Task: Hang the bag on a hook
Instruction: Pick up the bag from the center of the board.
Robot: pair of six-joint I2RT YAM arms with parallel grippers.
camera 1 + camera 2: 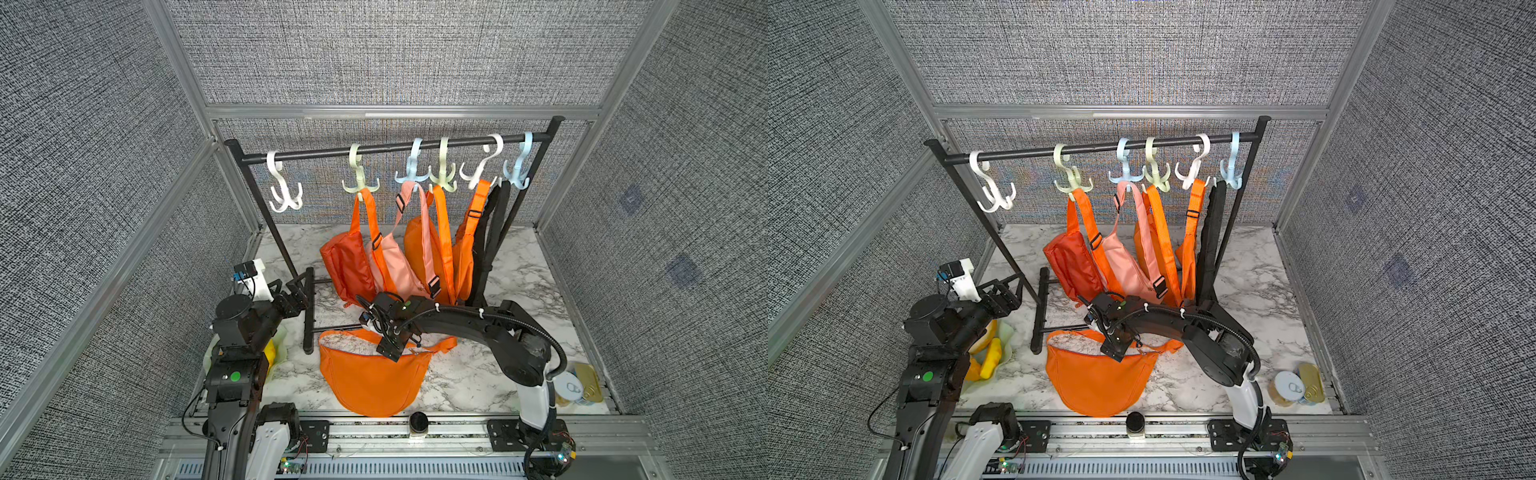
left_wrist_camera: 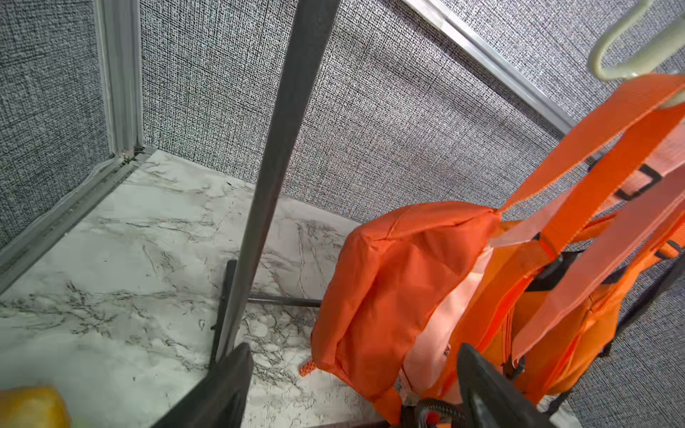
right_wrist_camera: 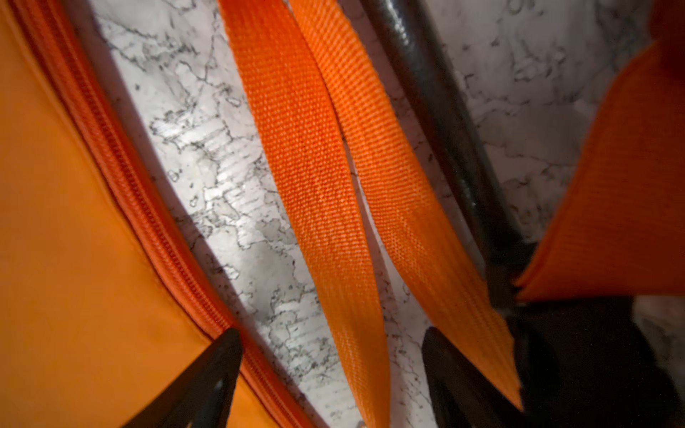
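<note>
1. Task item: the orange crescent-shaped fabric bag lies flat on the marbled table, at the middle of the front edge. Its long axis runs parallel to that edge.
2. My right gripper hangs over the bag's rear edge with jaws released, holding nothing. The doubled orange webbing strap passes lengthways through the gap, so closing takes it across its width. Contact with the webbing probably has not been made; the wrist view is too close to confirm.
3. My left gripper is released and empty beside the black rack's left upright. The right arm is nearer the bag.
4. The free white plastic hook sits at the rail's left end.
5. Containers: the pale dish at the front-left corner holds yellow items. The tins at the front-right corner are shut.
</note>
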